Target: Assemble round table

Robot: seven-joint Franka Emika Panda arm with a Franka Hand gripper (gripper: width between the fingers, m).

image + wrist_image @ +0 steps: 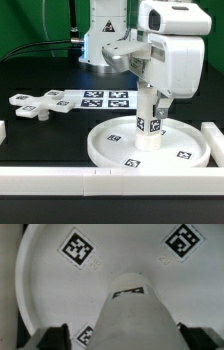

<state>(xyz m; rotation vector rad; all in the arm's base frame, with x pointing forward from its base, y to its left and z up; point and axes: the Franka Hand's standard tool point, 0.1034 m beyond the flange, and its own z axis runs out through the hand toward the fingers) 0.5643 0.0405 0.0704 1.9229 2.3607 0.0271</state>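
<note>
The large rimmed disc [105, 148] lies flat on the black table. The short cylinder post [146, 125] stands upright on the disc's middle. My gripper [148, 98] hangs straight down over the post's top end, one finger on each side. In the wrist view the post [135, 308] runs up between the fingers [57, 336]. One finger stands apart from it, with a tag on the disc [130, 258] showing in the gap. The other finger is at the post's edge. The jaws are open around the post. The flat cross-shaped piece [35, 105] lies at the exterior view's left.
The marker board [105, 98] lies behind the disc, near the arm's base. Long white bars [60, 180] edge the table along the front and at the exterior view's right [212, 140].
</note>
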